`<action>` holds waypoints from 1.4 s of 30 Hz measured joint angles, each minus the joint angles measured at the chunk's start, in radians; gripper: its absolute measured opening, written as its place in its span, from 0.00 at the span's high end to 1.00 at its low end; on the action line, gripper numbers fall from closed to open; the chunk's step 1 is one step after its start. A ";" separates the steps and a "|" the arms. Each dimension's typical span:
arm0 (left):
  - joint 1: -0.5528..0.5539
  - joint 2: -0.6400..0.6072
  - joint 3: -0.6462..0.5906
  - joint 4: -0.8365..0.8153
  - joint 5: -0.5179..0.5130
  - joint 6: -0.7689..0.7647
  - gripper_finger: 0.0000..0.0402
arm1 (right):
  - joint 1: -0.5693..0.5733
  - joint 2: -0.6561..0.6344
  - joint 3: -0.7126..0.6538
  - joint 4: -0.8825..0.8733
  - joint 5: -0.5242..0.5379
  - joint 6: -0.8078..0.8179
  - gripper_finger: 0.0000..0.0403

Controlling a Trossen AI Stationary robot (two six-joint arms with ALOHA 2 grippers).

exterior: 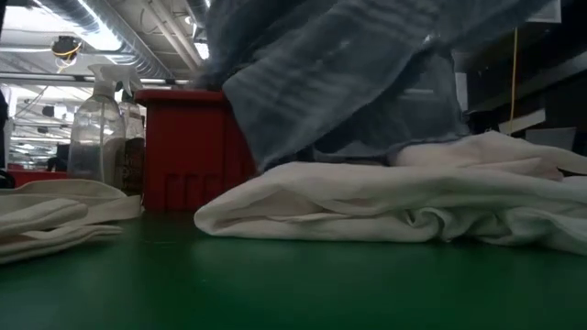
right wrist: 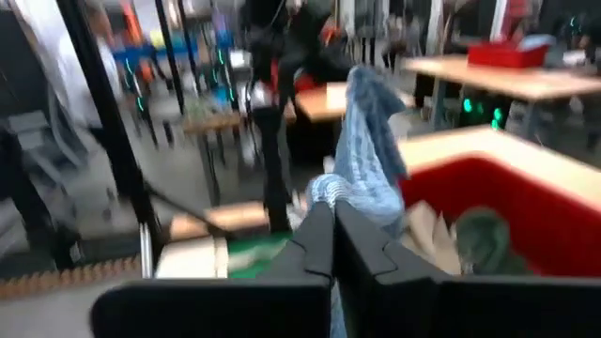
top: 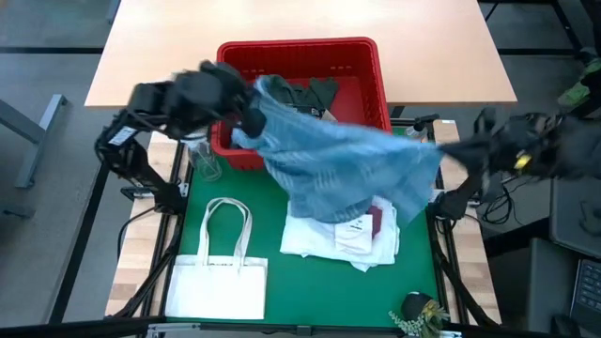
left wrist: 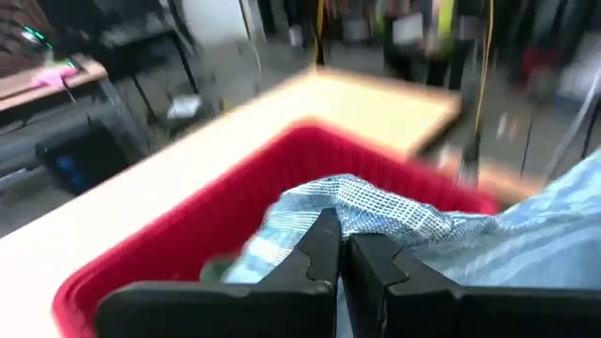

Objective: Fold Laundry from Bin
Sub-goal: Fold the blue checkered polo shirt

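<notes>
You have the blue-and-white striped garment [top: 343, 164] lifted between both arms, stretched across the middle of the green mat [top: 272, 310]. The left gripper [top: 252, 115] is pinched shut on one end of the cloth, hanging over the near left corner of the red bin [top: 300, 49]. The right gripper [top: 441, 148] is pinched shut on the other end, out at the mat's right edge. In each wrist view the fingers are pressed together with striped fabric bunched at their tips.

The garment's long axis runs from the bin's near left corner toward the mat's right edge, sloping slightly toward you on the right side. The slack middle sags below that line and drapes over the white garment [top: 338, 239] already lying on the mat; the low view shows the striped cloth hanging right above that white pile and possibly brushing it.

That is what your next move depends on, as I judge it: the free mat lies toward you from both grippers, so carry both ends that way together, keeping the span taut, or the belly will drag the white piece along. More laundry, a dark green piece [top: 315, 92], waits in the bin. A tote bag [top: 218, 277] lies at the mat's near left, clear of the span.
</notes>
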 joint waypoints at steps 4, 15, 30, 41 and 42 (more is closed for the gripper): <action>-0.016 -0.024 0.000 0.189 -0.016 0.042 1.00 | 0.000 -0.076 0.000 0.241 -0.003 -0.243 1.00; -0.038 -0.023 0.000 0.597 -0.007 0.254 1.00 | 0.000 -0.201 0.004 0.572 -0.102 -0.595 1.00; -0.035 -0.023 -0.001 0.732 0.001 0.335 1.00 | 0.000 -0.212 0.183 0.560 -0.106 -0.753 1.00; -0.122 -0.044 -0.001 0.475 0.005 0.334 1.00 | 0.000 -0.213 0.190 0.332 0.042 -0.693 1.00; -0.137 -0.044 0.000 0.450 0.004 0.334 1.00 | 0.000 -0.213 0.190 0.300 0.042 -0.670 1.00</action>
